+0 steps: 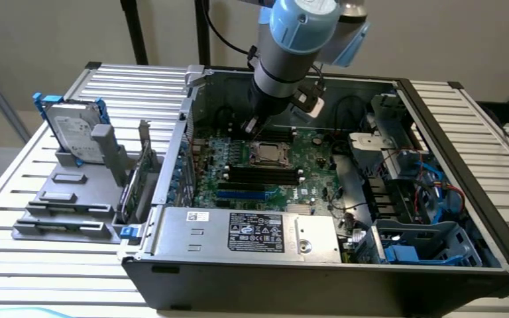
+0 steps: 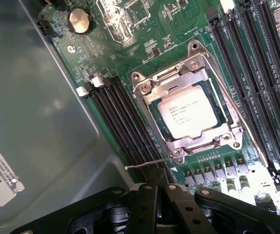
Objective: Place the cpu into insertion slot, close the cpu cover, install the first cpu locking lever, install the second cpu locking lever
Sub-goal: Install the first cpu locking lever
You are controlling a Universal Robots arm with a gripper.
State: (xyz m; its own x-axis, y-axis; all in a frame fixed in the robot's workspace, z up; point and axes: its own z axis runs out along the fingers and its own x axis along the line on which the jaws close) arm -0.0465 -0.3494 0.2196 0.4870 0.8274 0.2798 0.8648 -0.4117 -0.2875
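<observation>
1. Status: cpu (image 2: 187,113) sits flat in insertion slot (image 2: 154,113), metal top up, so it is seated.
2. cpu cover (image 2: 147,90) lies down over the chip edges, w/ the chip top visible thru its window; it clamps the chip in place.
3. Gripper (image 2: 158,178): jaws closed, nothing visibly clamped. Closed tips form one narrow pusher, positioned at the thin wire locking lever (image 2: 147,165) just beside the socket corner. Contact vs. small gap: cannot tell.
4. Exterior view: gripper (image 1: 252,126) is low inside the PC case (image 1: 325,291), next to the socket, beside the memory slots (image 2: 125,122).
</observation>
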